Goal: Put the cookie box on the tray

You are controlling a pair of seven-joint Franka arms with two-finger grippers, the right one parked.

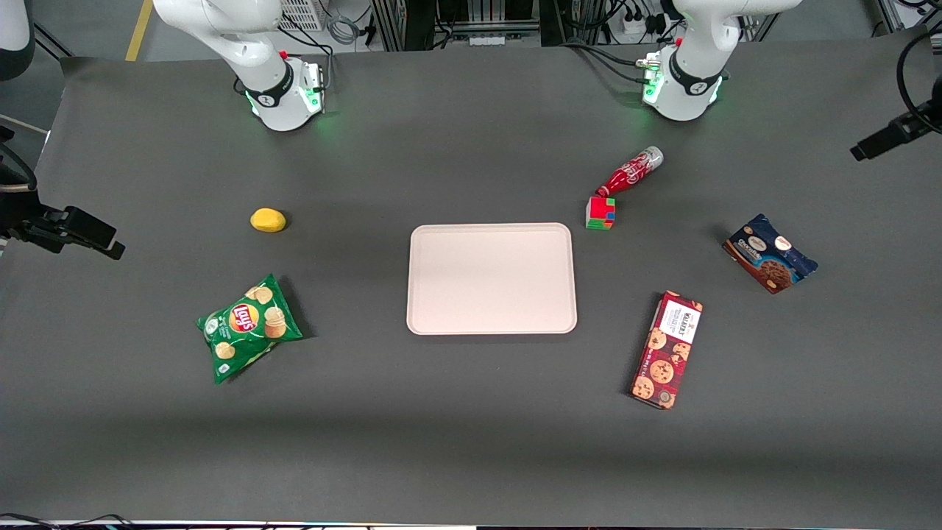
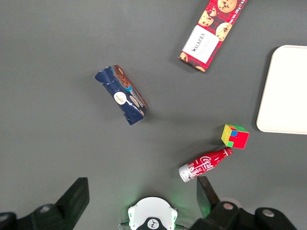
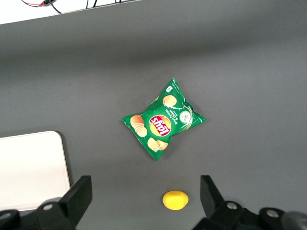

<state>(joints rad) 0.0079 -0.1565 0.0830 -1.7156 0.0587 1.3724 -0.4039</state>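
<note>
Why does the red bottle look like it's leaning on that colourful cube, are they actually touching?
Cannot tell. In both the front and left wrist views the bottle's cap meets the cube's edge with no visible gap. The open gripper hovers high above.

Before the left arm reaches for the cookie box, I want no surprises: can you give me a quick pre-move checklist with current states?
1. Cookie box lies free on the table, nothing touching it: ok.
2. Gripper open, holding nothing, high above the table: ok.
3. Tray empty: ok.
4. Red cookie box apart from the target: ok.
5. Cola bottle and puzzle cube off the straight line from box to tray: ok.
6. Box firmness for gripping: cannot tell.
</note>
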